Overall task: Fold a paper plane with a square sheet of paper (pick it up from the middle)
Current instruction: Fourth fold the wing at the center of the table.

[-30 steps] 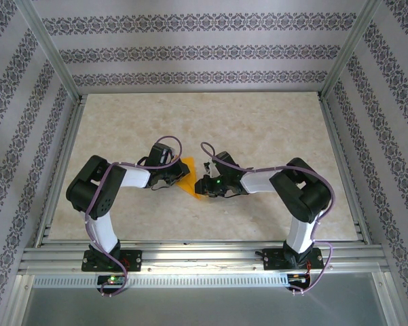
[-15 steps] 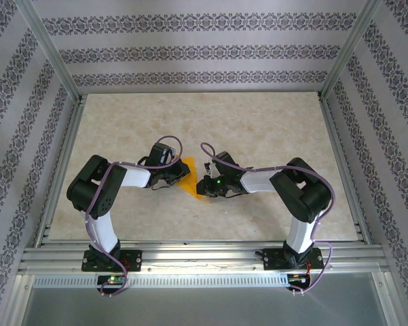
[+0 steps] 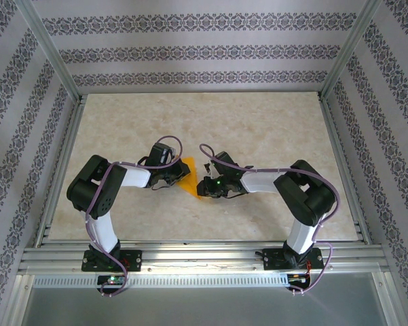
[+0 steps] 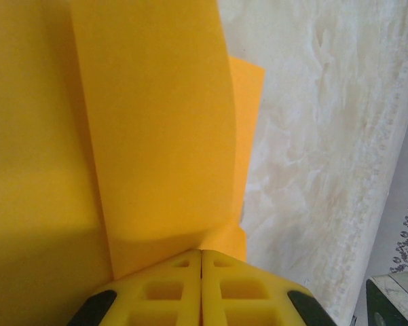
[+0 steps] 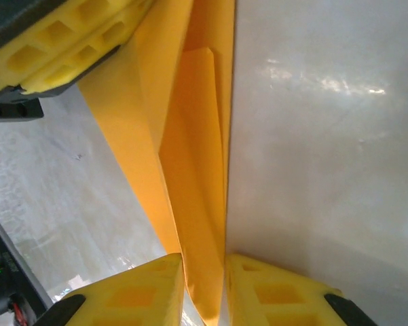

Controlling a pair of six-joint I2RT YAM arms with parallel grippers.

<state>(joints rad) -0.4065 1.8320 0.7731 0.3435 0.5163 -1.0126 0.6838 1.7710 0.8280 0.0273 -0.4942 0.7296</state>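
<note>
The square sheet of paper (image 3: 189, 178) is bright orange and folded into a pointed wedge, resting on the table between my two arms. In the left wrist view, layered flaps of the paper (image 4: 149, 122) rise from my left gripper (image 4: 201, 252), whose yellow fingers are pressed together on its edge. My right gripper (image 5: 204, 261) straddles the narrow end of the paper (image 5: 193, 176) with a small gap on each side, so it is open. The left gripper's fingers (image 5: 54, 47) pinch the far end. From above, the left gripper (image 3: 177, 178) and the right gripper (image 3: 202, 186) nearly meet.
A pale marbled table (image 3: 258, 129) lies under the arms, framed by aluminium rails (image 3: 190, 255) in front and patterned walls on three sides. Purple cables loop over both forearms. Open tabletop stretches behind the grippers and to both sides.
The right arm's elbow has shifted slightly right and its gripper has hardly moved. The left arm and the paper stay put.
</note>
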